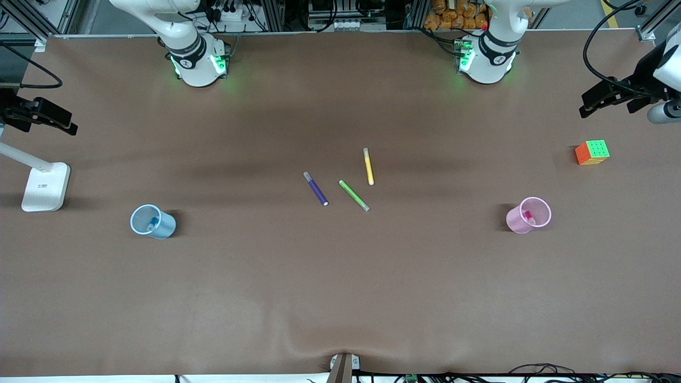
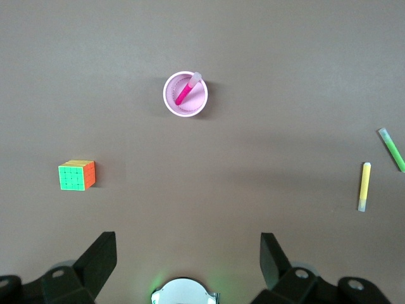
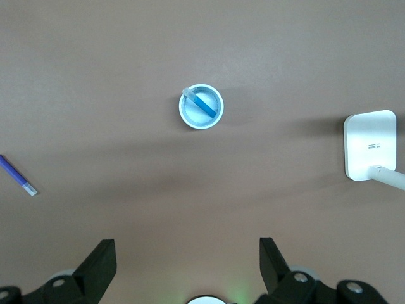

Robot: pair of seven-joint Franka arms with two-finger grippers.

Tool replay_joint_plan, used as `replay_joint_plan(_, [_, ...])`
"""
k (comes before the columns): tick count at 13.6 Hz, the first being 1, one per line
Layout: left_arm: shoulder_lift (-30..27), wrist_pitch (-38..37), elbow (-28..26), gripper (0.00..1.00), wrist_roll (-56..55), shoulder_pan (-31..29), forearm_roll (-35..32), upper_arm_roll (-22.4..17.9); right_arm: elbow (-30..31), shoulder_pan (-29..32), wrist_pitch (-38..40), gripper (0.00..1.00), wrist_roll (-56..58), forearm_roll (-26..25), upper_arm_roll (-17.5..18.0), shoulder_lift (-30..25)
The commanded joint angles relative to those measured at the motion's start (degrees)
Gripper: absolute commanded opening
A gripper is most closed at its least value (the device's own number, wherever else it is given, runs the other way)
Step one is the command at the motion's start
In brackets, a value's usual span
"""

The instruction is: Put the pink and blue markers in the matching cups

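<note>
Pink marker [image 2: 185, 92] leans in pink cup [image 2: 169, 104], blue marker [image 3: 204, 105] in blue cup [image 3: 189, 120], so sorting looks done; left gripper [image 2: 188, 253] & right gripper [image 3: 188, 253] hang high w/ fingers apart, holding nothing

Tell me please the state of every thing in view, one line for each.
pink marker: standing tilted in the pink cup
blue marker: leaning inside the blue cup
purple pen: lying flat on the table
green pen: lying flat
yellow pen: lying flat
puzzle cube: resting on the table
left gripper: open, empty
right gripper: open, empty
</note>
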State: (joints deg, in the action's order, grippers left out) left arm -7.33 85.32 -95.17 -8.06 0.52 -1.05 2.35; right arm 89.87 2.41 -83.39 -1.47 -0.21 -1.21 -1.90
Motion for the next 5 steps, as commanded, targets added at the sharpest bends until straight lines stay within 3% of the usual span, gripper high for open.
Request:
replay_joint_plan(1, [0.39,-1.47,1.48,1.0,0.77,-0.08,-1.23,0.38,0.57,1.46,0.16,1.0,-0.2,1.09,0.5,-0.56])
replay_joint_plan(5, [0.56,-1.47,1.39,1.0,0.77,-0.08,-1.23,0.38,0.66,1.37,0.34,1.0,-0.02,1.09,0.5,-0.56])
